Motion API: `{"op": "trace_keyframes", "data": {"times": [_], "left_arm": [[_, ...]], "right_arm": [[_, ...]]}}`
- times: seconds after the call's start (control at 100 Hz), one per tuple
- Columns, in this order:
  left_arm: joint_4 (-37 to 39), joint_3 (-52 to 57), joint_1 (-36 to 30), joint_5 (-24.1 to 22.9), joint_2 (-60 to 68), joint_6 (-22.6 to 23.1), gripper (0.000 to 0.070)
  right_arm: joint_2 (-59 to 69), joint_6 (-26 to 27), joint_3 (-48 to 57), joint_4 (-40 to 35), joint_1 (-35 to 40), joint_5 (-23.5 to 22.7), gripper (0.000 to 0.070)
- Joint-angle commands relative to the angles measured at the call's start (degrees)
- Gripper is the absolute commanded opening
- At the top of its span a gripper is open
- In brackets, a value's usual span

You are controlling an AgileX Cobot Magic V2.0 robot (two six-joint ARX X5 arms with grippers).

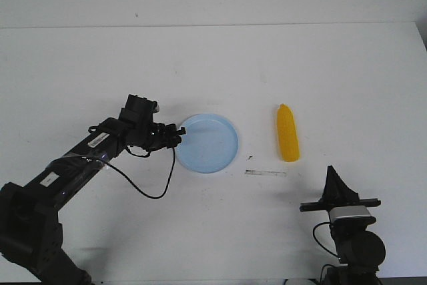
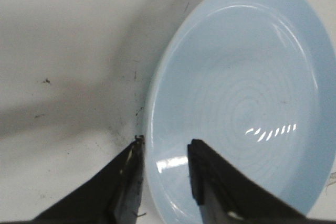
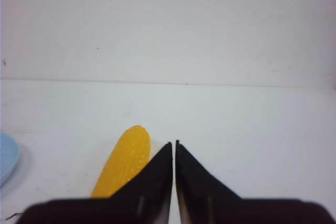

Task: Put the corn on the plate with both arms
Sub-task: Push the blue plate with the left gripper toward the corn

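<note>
Front view. I see the white desk (image 1: 347,71) running back to a pale wall, with wide bare surface behind and to both sides of the objects. The plate (image 1: 209,143) lies flat near the middle. The corn (image 1: 287,133) lies to its right, well apart from it, pointed end toward the wall, blunt end toward me. A thin pale strip (image 1: 265,173) lies on the desk between plate and corn, nearer my side. My left arm (image 1: 87,155) reaches in from the lower left; the left hand (image 1: 179,131) is at the plate's left rim. The right hand (image 1: 335,181) stands low at the near right edge, on my side of the corn and well short of it, with clear desk between.

Left wrist view. The left hand (image 2: 164,153) has its fingers (image 2: 210,182) apart, one on each side of the plate's (image 2: 241,103) rim: one over the desk (image 2: 63,51) outside, one over the plate's inner surface. I cannot tell whether either touches the rim. A dark shadow lies on the desk beside the plate.

Right wrist view. The right hand (image 3: 174,144) has its fingers together, tips nearly meeting with only a sliver of gap, holding nothing. The corn (image 3: 123,163) lies ahead and just off to one side of the tips, partly hidden behind one finger. A sliver of plate (image 3: 7,157) shows at the frame edge. Open desk (image 3: 252,124) stretches beyond to the wall.
</note>
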Motion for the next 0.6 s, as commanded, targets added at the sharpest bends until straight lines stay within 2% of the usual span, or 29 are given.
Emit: {"op": "trace_keyframes", "data": {"times": [0.0, 0.24, 0.46, 0.59], "left_arm": [[0.1, 0.9, -0.2, 0.5, 0.8, 0.7, 0.0218], [0.0, 0.9, -0.1, 0.4, -1.8, 0.9, 0.0217], [1.1, 0.9, 1.6, 0.2, -8.2, 5.5, 0.0205], [6.1, -1.0, 2.8, 0.2, -12.7, 8.4, 0.0204]], "right_arm": [[0.0, -0.1, -0.1, 0.6, 0.1, 0.0, 0.001], [0.0, -0.1, -0.1, 0.6, 0.1, 0.0, 0.001], [0.0, -0.1, -0.1, 0.6, 0.1, 0.0, 0.001], [0.0, -0.1, -0.1, 0.6, 0.1, 0.0, 0.001]]}}
